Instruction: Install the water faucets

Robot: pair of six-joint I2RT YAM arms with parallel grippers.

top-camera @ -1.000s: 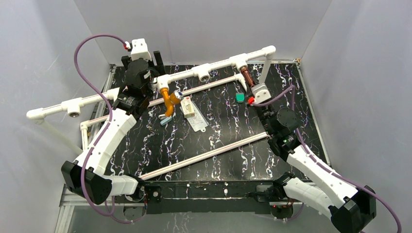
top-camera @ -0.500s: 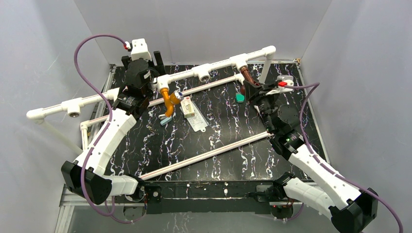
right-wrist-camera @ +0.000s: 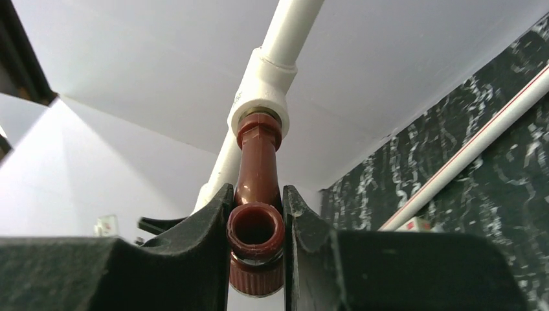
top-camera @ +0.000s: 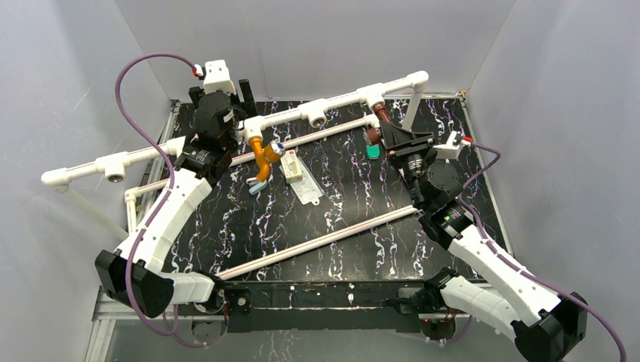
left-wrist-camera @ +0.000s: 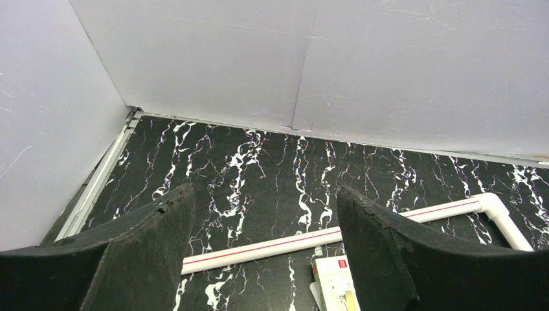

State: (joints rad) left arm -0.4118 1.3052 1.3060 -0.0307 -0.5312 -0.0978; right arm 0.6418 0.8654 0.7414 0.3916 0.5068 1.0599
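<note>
Faucets: brown faucet (right-wrist-camera: pixel 257 175) far right, top seated in a tee (right-wrist-camera: pixel 267 84) on the white pipe (top-camera: pixel 343 98); orange faucet (top-camera: pixel 261 154) hangs from another tee, far side, left of centre.
Right side: right gripper (right-wrist-camera: pixel 257 217), fingers clamped on brown faucet's lower body.
Left side: left gripper (left-wrist-camera: pixel 265 220), fingers wide apart, holding nothing, over the table (left-wrist-camera: pixel 259 162), far left.

Orange-yellow faucet (top-camera: pixel 261 155) and reddish-brown faucet (right-wrist-camera: pixel 257 165) each hang from the raised white pipe (top-camera: pixel 343 99).
</note>
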